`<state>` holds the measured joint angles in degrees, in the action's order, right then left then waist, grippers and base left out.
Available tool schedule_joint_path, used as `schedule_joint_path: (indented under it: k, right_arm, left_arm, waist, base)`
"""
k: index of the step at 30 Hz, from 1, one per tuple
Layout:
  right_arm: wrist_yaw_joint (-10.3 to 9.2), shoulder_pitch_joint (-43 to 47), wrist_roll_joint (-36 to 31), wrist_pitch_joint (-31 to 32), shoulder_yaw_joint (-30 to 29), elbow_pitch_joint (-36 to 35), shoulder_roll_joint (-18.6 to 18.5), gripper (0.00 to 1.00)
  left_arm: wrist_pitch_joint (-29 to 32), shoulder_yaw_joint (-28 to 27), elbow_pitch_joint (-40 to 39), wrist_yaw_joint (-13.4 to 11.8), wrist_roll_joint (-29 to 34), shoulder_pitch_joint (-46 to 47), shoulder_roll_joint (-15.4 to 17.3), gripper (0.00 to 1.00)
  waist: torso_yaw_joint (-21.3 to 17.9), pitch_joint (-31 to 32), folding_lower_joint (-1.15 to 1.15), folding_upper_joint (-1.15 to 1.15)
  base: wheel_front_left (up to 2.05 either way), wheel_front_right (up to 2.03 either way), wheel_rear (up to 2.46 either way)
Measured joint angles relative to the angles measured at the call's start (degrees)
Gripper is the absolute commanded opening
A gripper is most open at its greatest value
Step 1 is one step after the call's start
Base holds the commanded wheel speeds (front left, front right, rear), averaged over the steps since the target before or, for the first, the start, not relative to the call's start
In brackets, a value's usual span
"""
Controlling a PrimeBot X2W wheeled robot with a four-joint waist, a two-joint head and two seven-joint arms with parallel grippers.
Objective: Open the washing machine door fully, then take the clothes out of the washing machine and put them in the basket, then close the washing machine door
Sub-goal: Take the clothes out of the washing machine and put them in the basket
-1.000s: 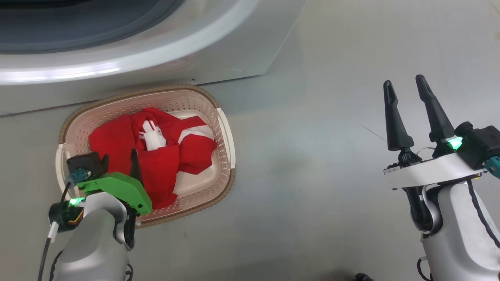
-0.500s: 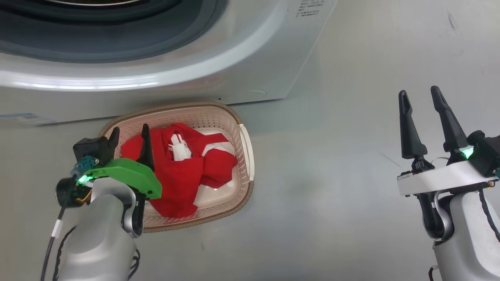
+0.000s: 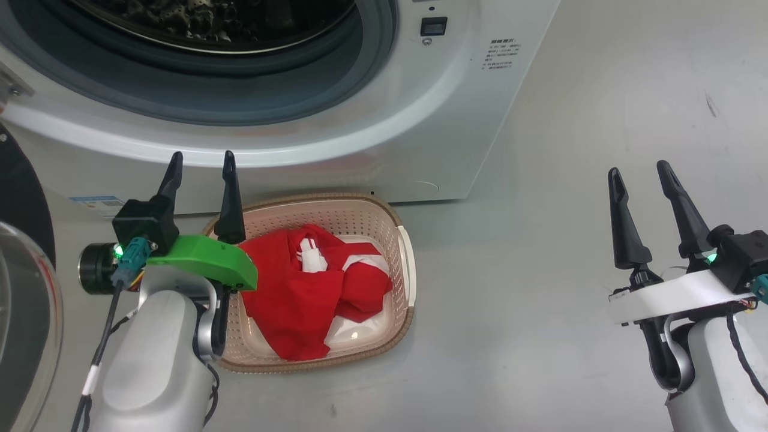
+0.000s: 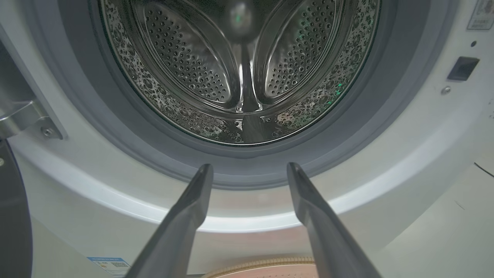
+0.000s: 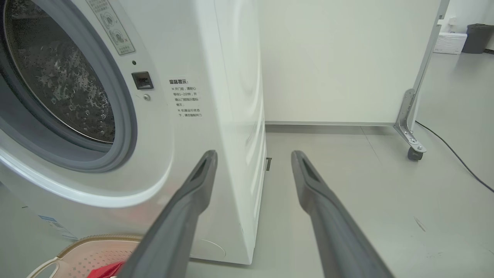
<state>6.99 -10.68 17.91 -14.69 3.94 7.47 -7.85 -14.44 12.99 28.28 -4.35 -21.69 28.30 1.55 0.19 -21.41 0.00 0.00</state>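
My 2 grippers are both spread wide, holding nothing. My left gripper [image 3: 201, 162] points at the washing machine [image 3: 444, 120] above the left end of the 1 basket [image 3: 312, 197]. My right gripper [image 3: 638, 171] is well apart, over bare floor [image 3: 540, 270]. The basket sits on the floor just before the washer's bottom front edge, its long axis roughly along that front. 1 heap of red clothes [image 3: 300, 300] lies inside; I cannot count the garments. The washing machine door [image 3: 21, 204] stands open on my left.

Drum mouth [image 4: 247, 77] of the washing machine [image 3: 444, 108] wide and unblocked, door [image 3: 24, 198] standing out at far left, basket [image 3: 336, 198] close before the machine, floor [image 3: 540, 288] open at right.
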Motion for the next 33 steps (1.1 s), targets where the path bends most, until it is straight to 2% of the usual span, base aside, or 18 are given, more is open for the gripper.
schedule_joint_path:
  k: [12,25,33]
  right_arm:
    - [-0.1,4.11,-1.81,0.0,0.48,0.05,0.58,1.0]
    - [-2.12,8.57,-2.93,0.0,0.63,0.08,1.4,1.0]
    - [-2.63,10.29,-2.94,0.0,1.18,0.0,2.13,1.0]
  left_arm:
    - [0.0,0.25,-7.44,-0.94,2.8,-9.65,0.02,1.0]
    - [0.0,0.45,-10.31,-1.41,3.65,-18.36,0.31,1.0]
    - [0.0,1.05,-12.56,-1.43,4.65,-20.48,1.3,1.0]
  waist:
    - [1.22,6.49,0.0,0.0]
    - [1.45,12.33,0.0,0.0]
    - [1.5,14.51,0.0,0.0]
  base:
    - [0.0,0.0,0.0]
    - [0.0,0.0,0.0]
    - [0.0,0.0,0.0]
